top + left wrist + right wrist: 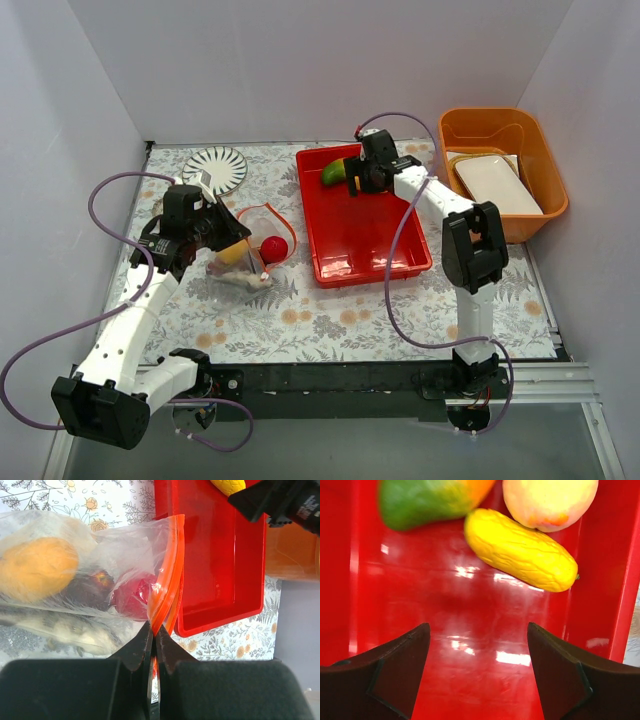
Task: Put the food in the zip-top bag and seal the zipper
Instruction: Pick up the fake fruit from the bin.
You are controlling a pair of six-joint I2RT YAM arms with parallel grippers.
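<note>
The clear zip-top bag (pixel 115 555) lies on the floral mat left of the red tray (pixel 372 250). Inside it I see an orange fruit (pixel 37 567), a dark plum (pixel 90 587), a red apple (pixel 131 597) and a silver fish (pixel 75 630). My left gripper (pixel 154 627) is shut on the orange-red zipper (pixel 167 575) at the bag's mouth, which stands open in a loop (pixel 266 212). My right gripper (pixel 477 640) hangs open above the tray's far end, nothing between its fingers. Just ahead of it lie a green-red mango (pixel 427 500), a yellow fruit (pixel 520 550) and a pale orange fruit (pixel 550 502).
An orange bin (pixel 540 165) holding a white dish (pixel 495 185) stands right of the tray. A striped plate (pixel 215 168) lies at the back left. White walls close in the table on three sides.
</note>
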